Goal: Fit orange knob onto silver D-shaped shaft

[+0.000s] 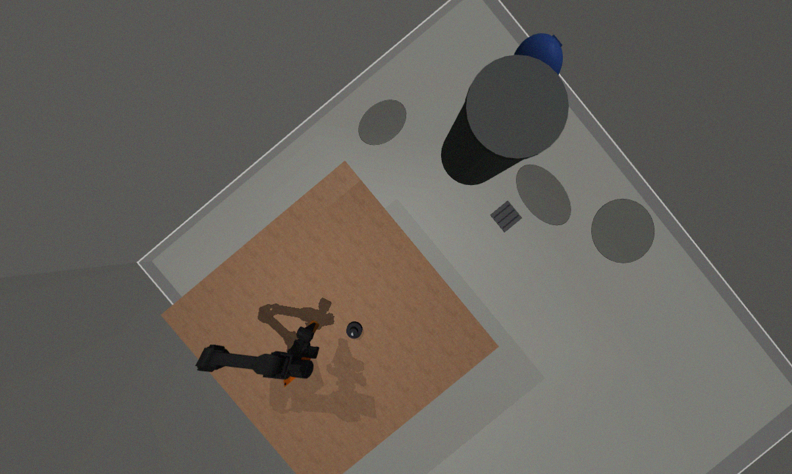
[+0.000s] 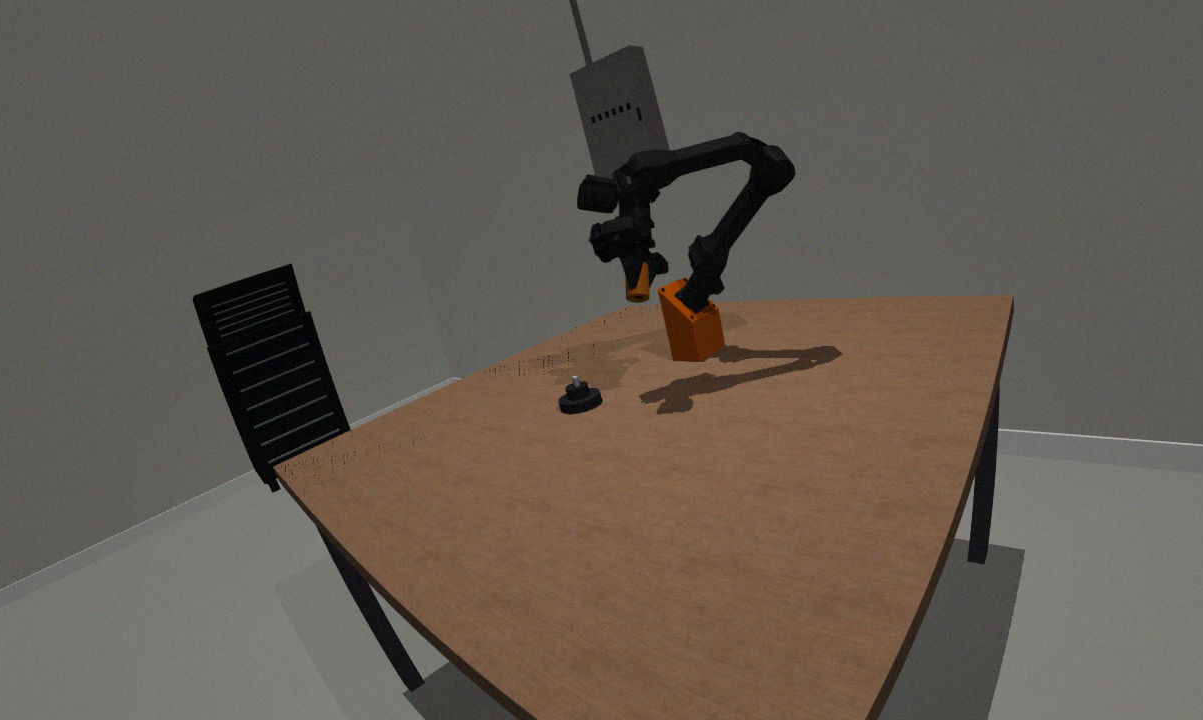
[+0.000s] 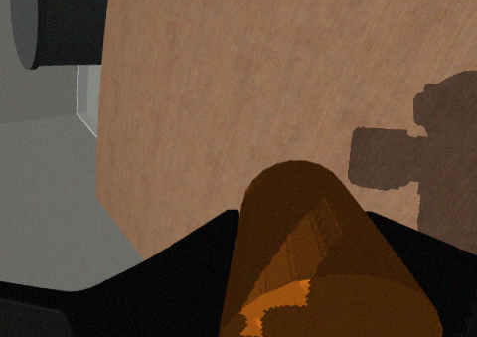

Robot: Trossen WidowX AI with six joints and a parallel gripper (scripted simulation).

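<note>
The orange knob [image 1: 316, 324] [image 2: 637, 291] [image 3: 298, 183] is held between the black fingers of my gripper [image 2: 640, 275] [image 3: 298, 224], which is shut on it. The gripper is raised well above the table, beside the orange arm base in the exterior view. The knob's underside shows there as a small dark spot; the hole's flat side cannot be made out. The round black pedestal [image 1: 359, 327] [image 2: 579, 403] stands apart from the knob, with the silver shaft [image 1: 351, 334] [image 2: 575, 380] upright on it. The shaft's flat side is too small to tell.
The wooden table [image 1: 386, 264] [image 2: 721, 537] [image 3: 199, 103] bears the orange arm base [image 2: 694, 335]. A large dark cylinder [image 1: 516, 106] [image 3: 70, 21] and a blue ball [image 1: 542, 50] are beyond the table. A black slatted object [image 2: 274, 376] is behind its left edge. Arm shadows lie on the tabletop.
</note>
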